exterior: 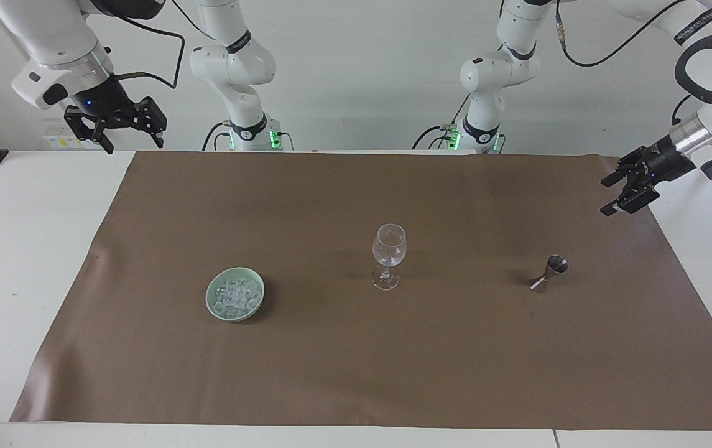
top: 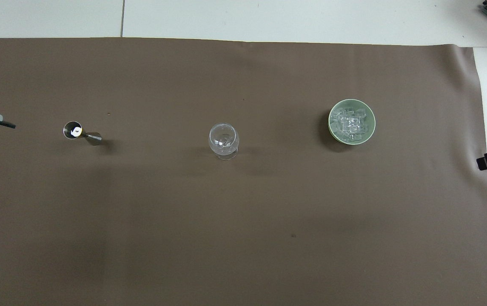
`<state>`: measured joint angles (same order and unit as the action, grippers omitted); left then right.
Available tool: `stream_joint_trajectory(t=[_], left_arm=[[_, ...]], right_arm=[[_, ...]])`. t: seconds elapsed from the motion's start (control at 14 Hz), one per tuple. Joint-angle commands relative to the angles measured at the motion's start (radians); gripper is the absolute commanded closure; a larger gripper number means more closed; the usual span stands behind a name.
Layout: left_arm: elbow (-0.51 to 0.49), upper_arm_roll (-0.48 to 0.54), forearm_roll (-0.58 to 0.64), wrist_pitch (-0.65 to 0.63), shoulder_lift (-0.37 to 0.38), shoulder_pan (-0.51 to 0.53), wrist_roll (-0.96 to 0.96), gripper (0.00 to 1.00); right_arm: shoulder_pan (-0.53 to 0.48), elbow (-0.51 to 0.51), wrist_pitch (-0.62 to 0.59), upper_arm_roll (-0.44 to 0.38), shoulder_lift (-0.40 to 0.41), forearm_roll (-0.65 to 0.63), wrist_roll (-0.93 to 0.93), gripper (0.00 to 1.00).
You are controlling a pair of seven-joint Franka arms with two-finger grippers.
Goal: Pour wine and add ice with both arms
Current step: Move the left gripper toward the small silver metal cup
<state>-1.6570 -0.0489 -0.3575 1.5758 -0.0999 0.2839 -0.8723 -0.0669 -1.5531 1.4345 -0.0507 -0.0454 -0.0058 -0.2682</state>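
— What's in the containers?
— The ice [exterior: 236, 297] heaps in a green bowl [top: 371, 127] toward the right arm's end of the counter [top: 269, 238]; the stemmed glass [exterior: 388, 252] stands mid-counter, the jigger [exterior: 550, 272] toward the left arm's end (wine indiscernible).
— And the tools?
— Left tool [exterior: 627, 186] released, over the mat's edge; right tool [exterior: 120, 127] released, waiting, fully seen only facing.

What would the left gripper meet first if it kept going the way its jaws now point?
Probably the brown mat. The left gripper, jaws open, points down toward the table's middle. The jigger lies roughly that way but farther along; whether the line reaches it cannot be told, since depth is unclear.
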Motion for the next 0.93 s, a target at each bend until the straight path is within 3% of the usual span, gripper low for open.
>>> stream_joint_trajectory(t=[0.0,0.43,0.86], left_arm=[[-0.001,-0.011,-0.089,0.01,-0.052,0.075,-0.05,0.0],[-0.108,-0.009,-0.288,0.026,-0.106,0.178,-0.103,0.0],[-0.248,-0.009,-0.471,0.225,-0.107,0.201,-0.137,0.0]], right_arm=[[-0.002,-0.004,-0.006,0.002,-0.011,0.006,0.0,0.0],[-0.004,-0.004,-0.006,0.002,-0.011,0.006,0.0,0.0],[-0.002,-0.004,-0.008,0.002,-0.011,0.006,0.0,0.0]])
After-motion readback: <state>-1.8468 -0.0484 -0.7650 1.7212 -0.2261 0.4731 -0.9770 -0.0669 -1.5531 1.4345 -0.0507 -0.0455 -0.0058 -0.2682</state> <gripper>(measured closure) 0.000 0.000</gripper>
